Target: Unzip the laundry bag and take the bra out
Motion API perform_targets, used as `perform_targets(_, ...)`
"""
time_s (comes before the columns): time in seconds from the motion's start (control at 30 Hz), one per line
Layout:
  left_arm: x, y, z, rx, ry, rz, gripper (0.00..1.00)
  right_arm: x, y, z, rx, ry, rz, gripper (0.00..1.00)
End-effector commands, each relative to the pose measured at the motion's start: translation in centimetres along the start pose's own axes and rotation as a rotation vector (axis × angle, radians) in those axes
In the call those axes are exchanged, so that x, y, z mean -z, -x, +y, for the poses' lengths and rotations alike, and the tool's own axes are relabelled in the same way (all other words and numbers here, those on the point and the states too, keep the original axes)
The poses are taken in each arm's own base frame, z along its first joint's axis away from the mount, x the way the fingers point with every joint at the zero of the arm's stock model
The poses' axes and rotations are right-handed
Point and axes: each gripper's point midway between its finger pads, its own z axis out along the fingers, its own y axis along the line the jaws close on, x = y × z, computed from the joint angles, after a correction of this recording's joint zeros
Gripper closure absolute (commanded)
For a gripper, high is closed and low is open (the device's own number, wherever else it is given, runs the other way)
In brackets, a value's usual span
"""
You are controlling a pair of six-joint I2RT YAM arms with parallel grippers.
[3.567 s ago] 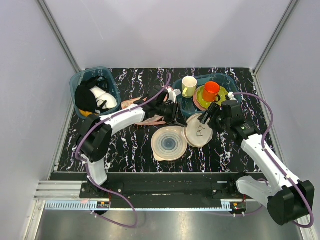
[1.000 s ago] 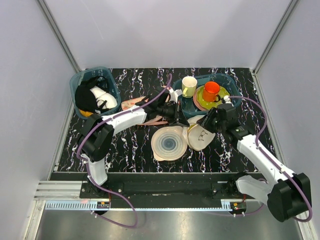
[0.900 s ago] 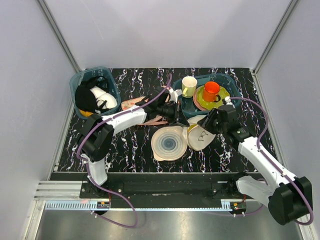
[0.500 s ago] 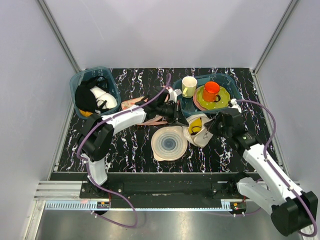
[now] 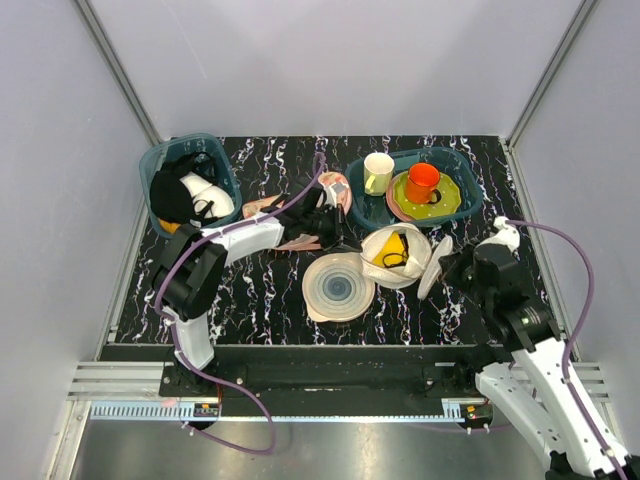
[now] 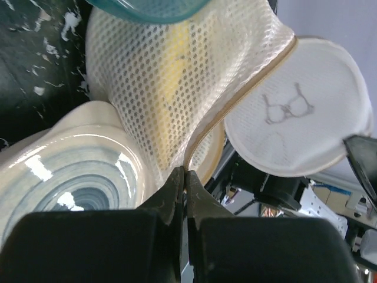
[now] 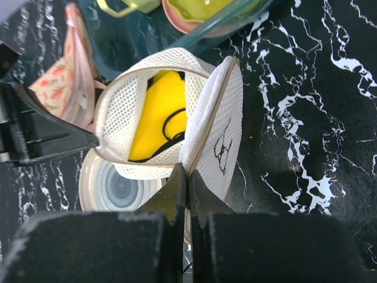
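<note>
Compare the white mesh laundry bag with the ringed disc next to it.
The laundry bag is domed white mesh; the disc is smooth, glossy and flat. The laundry bag is unzipped, its flap open, with the yellow bra inside; the disc holds nothing. Both are round and pale.

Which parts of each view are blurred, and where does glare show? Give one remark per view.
Left wrist: the left gripper is a dark, out-of-focus mass at the bottom; white glare streaks lie on the ringed disc; the laundry bag mesh is sharp. Right wrist: the right gripper is blurred too, while the bra is crisp and evenly lit. Top external: sharp throughout, even light on the table.
</note>
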Motion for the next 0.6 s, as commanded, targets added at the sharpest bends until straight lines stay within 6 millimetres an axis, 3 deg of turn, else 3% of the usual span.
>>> perform_targets(0.0, 0.7, 2.0, -0.2, -0.038, 0.053, -0.084, 1.00, 1.4, 1.5, -0.5, -0.006, 0.014, -0.101, 1.00)
perform_targets(0.03, 0.8, 2.2, 0.0, -0.041, 0.073, -0.089, 0.84, 1.5, 1.5, -0.4, -0.010, 0.020, -0.109, 1.00)
perform_targets(0.1, 1.6, 2.9, 0.2, -0.061, 0.136, -0.125, 0.65, 1.7, 1.7, -0.3, -0.018, 0.023, -0.112, 1.00)
perform_targets(0.13, 2.1, 3.2, 0.0, -0.071, 0.151, -0.141, 0.43, 1.8, 1.7, -0.1, -0.022, 0.028, -0.105, 1.00)
perform_targets(0.17, 2.6, 3.2, 0.1, -0.087, 0.180, -0.145, 0.33, 1.8, 1.7, -0.1, -0.022, 0.026, -0.097, 1.00)
perform_targets(0.23, 4.8, 4.8, -1.8, -0.147, 0.220, -0.235, 0.13, 2.2, 2.0, 0.2, -0.033, 0.022, -0.082, 1.00)
perform_targets(0.27, 5.8, 4.6, -1.6, -0.171, 0.283, -0.228, 0.01, 2.6, 2.3, 0.4, -0.038, 0.020, -0.081, 1.00)
perform_targets(0.3, 6.8, 5.3, -2.1, -0.206, 0.342, -0.280, 0.01, 2.7, 2.0, 0.1, -0.032, -0.005, -0.052, 1.00)
perform_targets(0.33, 7.9, 6.3, -4.0, -0.258, 0.346, -0.315, 0.01, 3.4, 3.1, 0.8, -0.030, 0.006, -0.068, 1.00)
perform_targets(0.43, 9.4, 6.1, -8.2, -0.348, 0.327, -0.365, 0.01, 4.0, 4.1, 1.2, 0.002, -0.003, -0.061, 1.00)
perform_targets(0.5, 8.5, 4.4, -11.5, -0.398, 0.212, -0.305, 0.02, 4.1, 4.5, 1.6, 0.012, 0.017, -0.076, 1.00)
perform_targets(0.53, 7.5, 3.6, -12.2, -0.396, 0.163, -0.252, 0.03, 4.0, 4.5, 1.7, 0.016, 0.021, -0.079, 1.00)
perform_targets(0.57, 7.1, 2.5, -14.5, -0.415, 0.075, -0.198, 0.05, 3.8, 4.5, 1.7, 0.018, 0.016, -0.075, 1.00)
